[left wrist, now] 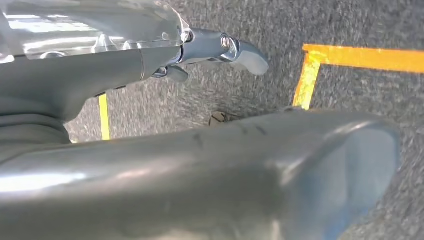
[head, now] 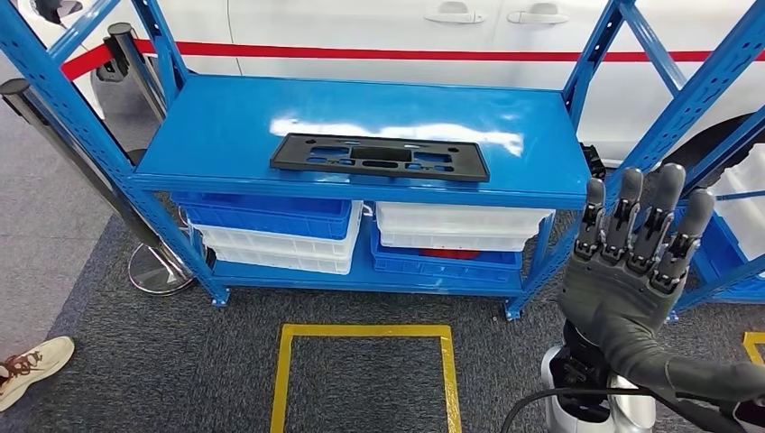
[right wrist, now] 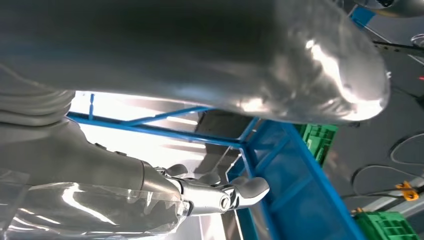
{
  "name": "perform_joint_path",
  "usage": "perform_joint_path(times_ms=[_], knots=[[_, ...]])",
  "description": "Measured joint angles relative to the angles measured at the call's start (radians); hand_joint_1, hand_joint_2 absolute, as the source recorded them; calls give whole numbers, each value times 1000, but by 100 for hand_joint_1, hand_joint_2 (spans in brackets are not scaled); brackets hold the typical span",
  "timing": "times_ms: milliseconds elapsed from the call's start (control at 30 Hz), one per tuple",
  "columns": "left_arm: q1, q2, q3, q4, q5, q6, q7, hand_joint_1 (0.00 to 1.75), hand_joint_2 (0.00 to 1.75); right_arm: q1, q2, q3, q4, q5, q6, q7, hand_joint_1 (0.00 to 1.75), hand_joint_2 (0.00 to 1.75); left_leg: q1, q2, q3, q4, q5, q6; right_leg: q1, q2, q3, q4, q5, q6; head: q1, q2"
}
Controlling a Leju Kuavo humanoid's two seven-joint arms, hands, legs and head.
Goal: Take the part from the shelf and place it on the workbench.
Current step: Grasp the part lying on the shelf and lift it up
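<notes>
- Lying flat on the shelf (head: 225,135), the part (head: 379,156) is untouched; nothing is done yet.
- Right hand (head: 636,262) is raised beside the shelf, fingers (head: 663,203) spread, holding nothing.
- Left hand (left wrist: 210,50) hangs over the floor; grip unclear.
- Left: reach, grasp, carry to the counter.
</notes>
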Motion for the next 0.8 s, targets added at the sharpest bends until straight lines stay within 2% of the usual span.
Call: perform_joint_path(times_ms=[33,67,133,167,233,300,367,433,467,500,533,600,633,667,700,733,800], knots=[[0,0,0,0,-1,0,-3,0,0,3,-4,4,1,0,-4,0,0,0,-2,-3,1,1,-1,0,2,1,12,-35,33,-5,0,0],[-1,-1,0,0,-2,-1,-5,0,0,4,-8,9,3,3,-8,0,0,0,-4,-6,3,2,-2,0,5,3,38,-100,76,-14,0,0],[-3,-5,0,0,-1,-1,-9,0,0,6,-15,20,8,15,-20,0,0,0,-7,-10,3,4,-5,-4,14,6,89,-220,129,-33,-1,0],[-3,-6,0,0,0,-2,-11,0,0,7,-20,25,12,26,-29,0,0,0,-7,-11,1,5,-5,-7,18,8,102,-254,138,-39,-1,0],[-3,-8,0,0,4,-2,-12,0,0,8,-29,40,26,59,-68,0,0,0,-4,-12,-2,3,-4,-18,21,8,106,-274,139,-43,-1,0],[-2,-8,0,0,8,-2,-14,0,0,8,-39,59,48,97,-124,0,0,0,-3,-10,-4,12,-12,-29,14,4,115,-292,147,-45,-1,0],[-3,-8,0,0,10,-3,-15,0,0,4,-46,79,71,116,-169,1,0,0,1,-5,-36,84,-55,-43,4,-1,126,-308,153,-46,-4,0],[-3,-8,0,0,10,-3,-16,0,0,1,-53,97,93,113,-198,1,0,0,14,-2,-102,213,-113,-58,1,-6,128,-309,153,-46,-5,0],[-3,-8,0,0,10,-3,-16,0,0,1,-56,104,102,109,-208,1,0,0,21,1,-127,261,-126,-65,-2,-9,129,-309,151,-44,-5,0],[-2,-8,0,0,9,-3,-16,0,0,0,-60,110,109,104,-215,0,0,0,28,3,-137,276,-119,-73,-6,-10,129,-307,149,-41,-5,0],[-1,-8,0,0,9,-3,-17,0,0,0,-63,115,115,100,-219,0,0,0,36,6,-126,250,-93,-81,-11,-10,131,-304,146,-35,-5,0],[0,-8,0,0,8,-3,-16,0,0,-2,-70,122,123,92,-224,0,0,0,48,10,-66,124,-29,-100,-21,-10,131,-291,135,-17,-6,0],[0,-9,0,0,7,-3,-16,0,0,-2,-74,126,125,87,-226,1,0,0,51,9,-41,71,-10,-103,-22,-9,129,-281,128,-7,-7,0],[-1,-10,0,0,6,-3,-16,0,0,-2,-76,129,126,83,-226,3,0,0,52,8,-28,42,-5,-99,-21,-9,127,-274,124,2,-7,0],[-2,-10,0,0,6,-3,-16,0,0,-3,-79,133,126,79,-227,6,0,0,50,5,-27,36,-11,-91,-20,-8,125,-271,123,9,-8,0],[-1,-10,0,1,4,-3,-16,0,0,-2,-82,136,127,76,-227,9,0,0,49,3,-29,37,-10,-78,-20,-8,124,-271,123,13,-7,0],[-1,-9,0,1,1,-3,-15,0,0,-2,-88,142,130,72,-228,14,0,0,46,3,-31,39,-10,-58,-24,-7,124,-267,117,19,-6,0]])
